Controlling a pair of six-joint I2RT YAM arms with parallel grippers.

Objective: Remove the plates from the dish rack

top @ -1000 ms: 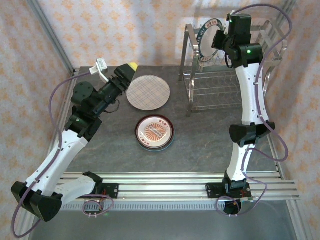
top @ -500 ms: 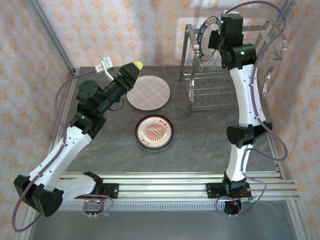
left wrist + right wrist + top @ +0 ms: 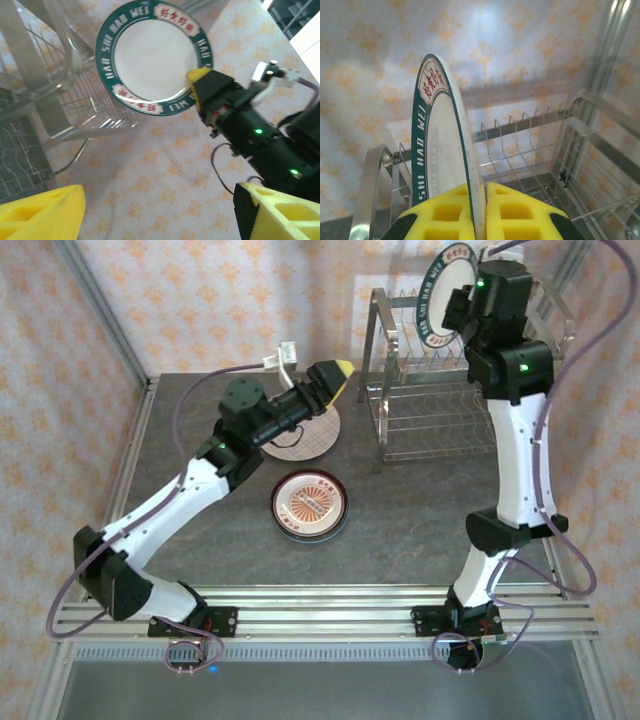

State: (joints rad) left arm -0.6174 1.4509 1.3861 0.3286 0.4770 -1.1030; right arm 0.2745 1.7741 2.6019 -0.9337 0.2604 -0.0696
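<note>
My right gripper (image 3: pixel 460 308) is shut on the rim of the teal-and-white plate (image 3: pixel 446 278), holding it upright above the chrome dish rack (image 3: pixel 430 400). In the right wrist view the plate (image 3: pixel 442 145) stands edge-on between the yellow pads (image 3: pixel 445 215), with the rack's slotted upper shelf (image 3: pixel 530 130) behind it. My left gripper (image 3: pixel 335 372) hangs open and empty over the table, pointing at the rack. Its wrist view shows the plate's face (image 3: pixel 152 52) and the rack (image 3: pixel 50 95). The plaid plate (image 3: pixel 312 435) and the orange-centred, dark-rimmed plate (image 3: pixel 310 505) lie on the table.
The left arm (image 3: pixel 270 420) crosses over the plaid plate and hides part of it. Patterned walls close in the back and sides. An aluminium rail (image 3: pixel 330 615) runs along the near edge of the grey table (image 3: pixel 400 520).
The right gripper has lifted the teal-and-white plate up and out of the rack. The left arm has swung right, over the plaid plate, toward the rack.
</note>
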